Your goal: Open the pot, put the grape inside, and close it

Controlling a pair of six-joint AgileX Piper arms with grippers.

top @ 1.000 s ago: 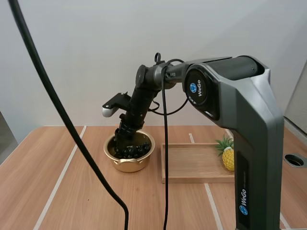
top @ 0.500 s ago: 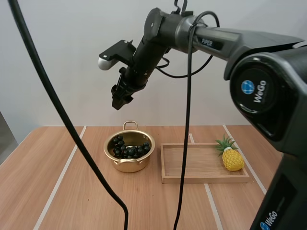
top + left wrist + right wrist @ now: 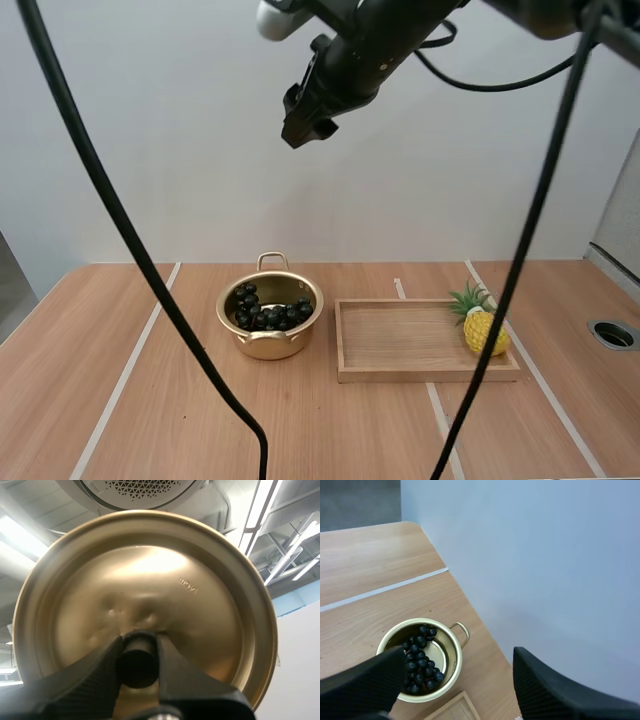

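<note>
A gold pot stands lidless on the table with a bunch of dark grapes inside it. My right gripper hangs high above the pot, up and to its right. In the right wrist view its fingers stand wide apart and hold nothing, and the pot with the grapes lies far below. My left gripper is shut on the black knob of the gold lid, which it holds up in the air.
A wooden tray lies right of the pot, with a small toy pineapple at its right end. Bare wooden tabletop stretches in front of and left of the pot. A round hole sits at the table's right edge.
My right gripper has risen from inside the pot to high above it and moved right. The grapes stay in the pot.
</note>
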